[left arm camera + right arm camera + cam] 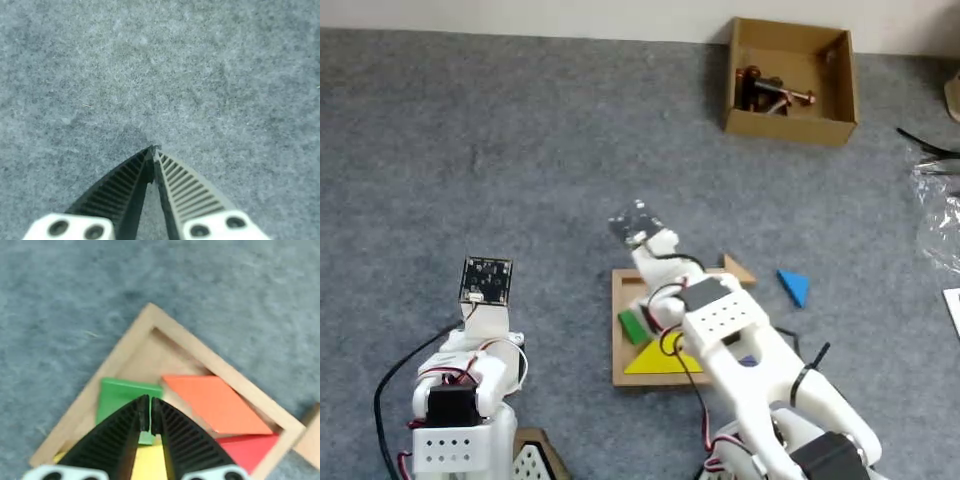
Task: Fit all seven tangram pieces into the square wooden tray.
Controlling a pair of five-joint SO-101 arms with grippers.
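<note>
1. Nearest me, the left tool point(152, 150) is clenched on nothing, tips pointing down at bare grey felt, well apart from the puzzle.
2. Next along, the right tool point(150, 402) is also clenched and holds nothing. Its tips sit right over the green piece point(125, 392), and I can't tell whether they touch it.
3. The tray point(125, 347) lies under that arm. Inside it are the green piece by one wall, the orange piece point(215, 402) beside it, the red piece point(247, 450) in a corner and the yellow piece point(150, 465) under the tool. That makes four counted, and the arm hides the rest of the tray.
4. My read is that the step in hand is nudging the green piece home. It needs to end up flat and snug against the wall, with no edge riding on the yellow.
5. Just past the tray, the wood-coloured triangle point(738, 270) lies at its far corner and the blue triangle point(794, 287) is near it on the felt. Fetching either one calls for the tool to lift clear and spread its fingers first.
6. The desk point(470, 130) is covered in fuzzy grey felt, so pieces will probably drag rather than slide.
7. Farthest off are a cardboard box point(790, 120) holding some odds and ends, and a plastic bag point(942, 215) at the edge.
</note>
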